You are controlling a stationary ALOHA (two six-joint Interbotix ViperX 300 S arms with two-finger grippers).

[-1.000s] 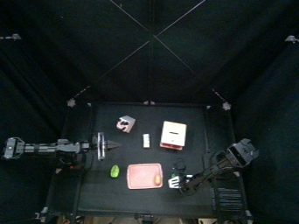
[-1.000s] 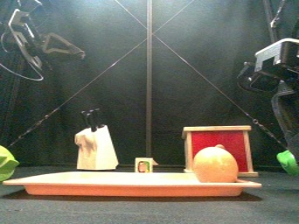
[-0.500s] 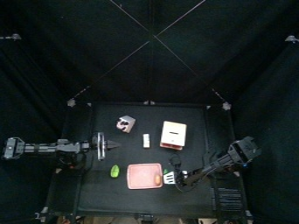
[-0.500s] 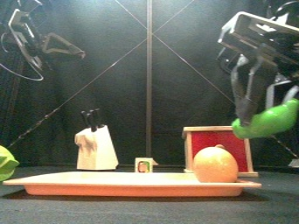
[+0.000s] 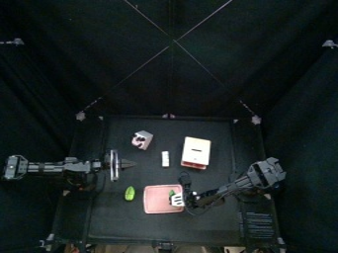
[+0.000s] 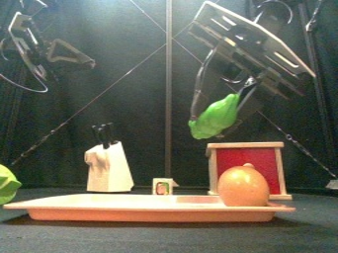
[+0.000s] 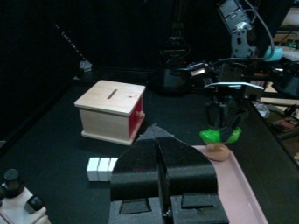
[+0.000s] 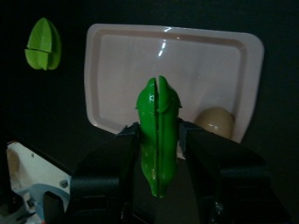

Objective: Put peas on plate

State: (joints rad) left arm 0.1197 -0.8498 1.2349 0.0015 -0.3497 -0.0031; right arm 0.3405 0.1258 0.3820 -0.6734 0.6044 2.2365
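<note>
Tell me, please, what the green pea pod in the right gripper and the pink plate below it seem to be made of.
The pea pod, held in the right gripper, looks like smooth moulded plastic: uniform bright green, with a soft sheen. The plate is probably plastic too: even salmon colour, glossy highlights near its rim. Neither can be confirmed by sight alone.

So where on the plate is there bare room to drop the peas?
Most of the plate is bare; only the tan egg-like piece fills one corner. The right gripper holds the pea pod above that open pink area.
</note>
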